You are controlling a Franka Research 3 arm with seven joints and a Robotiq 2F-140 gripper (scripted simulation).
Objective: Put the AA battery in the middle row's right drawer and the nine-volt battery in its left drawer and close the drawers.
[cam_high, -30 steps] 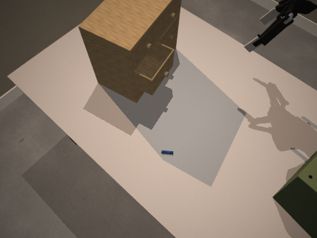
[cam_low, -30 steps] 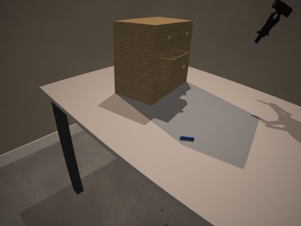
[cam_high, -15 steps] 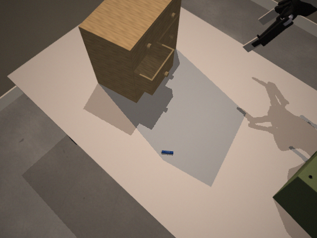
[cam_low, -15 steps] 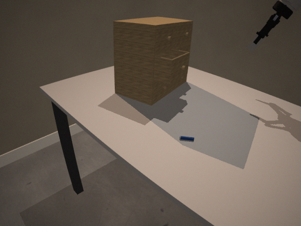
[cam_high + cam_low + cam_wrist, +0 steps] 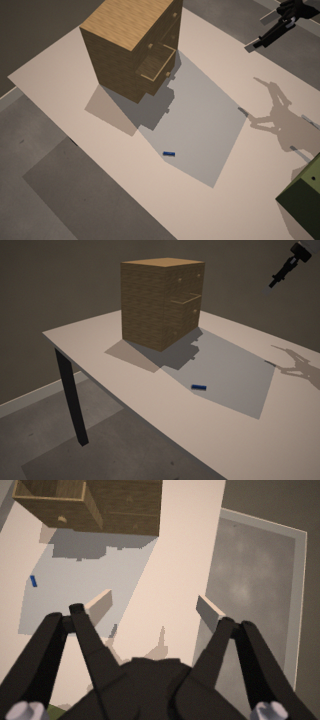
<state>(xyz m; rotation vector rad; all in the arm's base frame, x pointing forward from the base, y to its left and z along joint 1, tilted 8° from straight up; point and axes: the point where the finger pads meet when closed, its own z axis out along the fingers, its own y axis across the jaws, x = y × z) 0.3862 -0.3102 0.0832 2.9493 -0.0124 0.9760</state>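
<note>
The wooden chest [image 5: 129,46] stands on the far left part of the table. Its left drawer of the middle row [image 5: 155,64] is pulled partly out, and the other drawers I can see are pushed in. The open drawer also shows in the exterior view [image 5: 186,299] and in the wrist view [image 5: 55,502]. The blue AA battery [image 5: 168,153] lies on its side on the near edge of the chest's grey shadow [image 5: 201,124]. It also shows in the exterior view [image 5: 198,387] and in the wrist view [image 5: 33,581]. I do not see the nine-volt battery in any view. My gripper [image 5: 258,33] [image 5: 268,290] [image 5: 155,599] is open and empty. It hangs high above the table's far right edge, well away from the chest and the battery.
A green box [image 5: 302,196] stands at the right end of the table and is cut off by the frame. The gripper's shadow [image 5: 281,116] falls on the table to the right of the chest's grey shadow. The floor lies beyond the far table edge [image 5: 260,595].
</note>
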